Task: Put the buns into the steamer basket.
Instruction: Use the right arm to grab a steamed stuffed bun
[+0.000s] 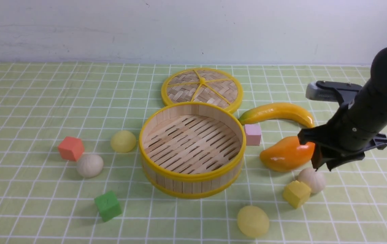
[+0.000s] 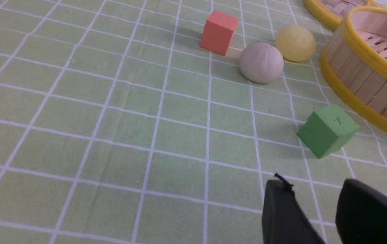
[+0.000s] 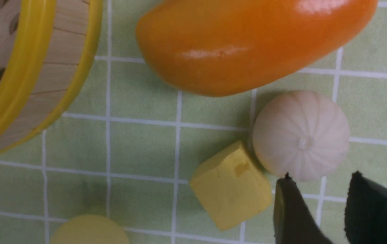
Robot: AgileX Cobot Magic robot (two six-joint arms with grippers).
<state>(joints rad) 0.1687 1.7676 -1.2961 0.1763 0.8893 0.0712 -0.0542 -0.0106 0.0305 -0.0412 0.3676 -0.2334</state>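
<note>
**Operator:** While the right gripper [image 1: 322, 167] hangs over the worktop's right side, how do its jaws stand?

**Technician:** Parted by a narrow gap and holding nothing, just above the first off-white bun [image 1: 312, 179], which lies beside the yellow cube [image 1: 296, 193]. The left gripper [image 2: 313, 189] shows a similar gap and is also unloaded.

**Operator:** And the other task items?

**Technician:** The steamer basket [image 1: 193, 177] sits mid-worktop. The second off-white bun [image 1: 90, 165] and the pale yellow bun [image 1: 123, 141] lie on its left-edge side. The other yellow bun [image 1: 253, 221] lies near the front edge.
</note>
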